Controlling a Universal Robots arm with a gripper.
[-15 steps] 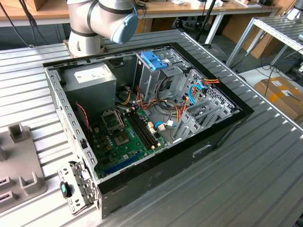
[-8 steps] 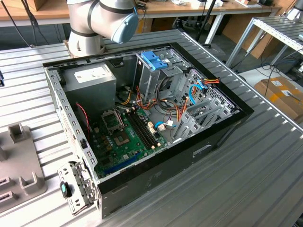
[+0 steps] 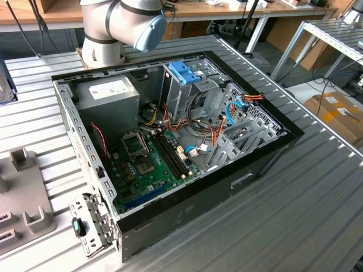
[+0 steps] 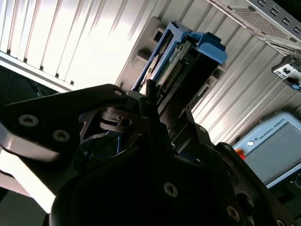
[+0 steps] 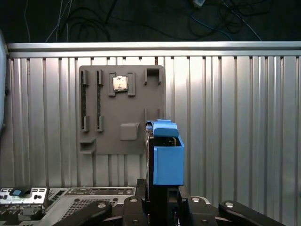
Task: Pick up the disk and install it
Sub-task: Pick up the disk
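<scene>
**Disk** (image 5: pixel 167 155). Flat drive with light blue side rails and a blue end tab. It is held on edge and juts out from the wrist toward the desk (image 3: pixel 295 215). The second wrist view shows its connector edge and a strip of green board. It is not inside the case. I judge it lifted well above the desk, so the pick-up is done and the installing is not.

**Gripper** (image 5: pixel 162 190). Dark fingers closed on the disk and clamping its near end. Gripping one end probably leaves the far end free to lead into a bay.

**Grey fixture plate** (image 5: pixel 120 141). Lies flat on the desk beyond the disk, apart from it. It is moulded with narrow slots and pockets, and one pocket holds a small square chip (image 5: pixel 120 84). The slots likely hold parts on edge where the gripper can close on them. In the exterior view it lies at that view's left of the case.

**Computer case** (image 3: pixel 227 192). Black, lying on its side with the open side up, presumably so the bays can be reached from above. Inside:
- a metal drive cage topped by a blue latch (image 3: pixel 184 72)
- a grey power supply box (image 3: pixel 108 93)
- a green motherboard (image 3: pixel 144 164)
- loose coloured cables beside the cage

**Robot arm** (image 3: pixel 113 28). Its base stands on the desk just behind the case.
</scene>
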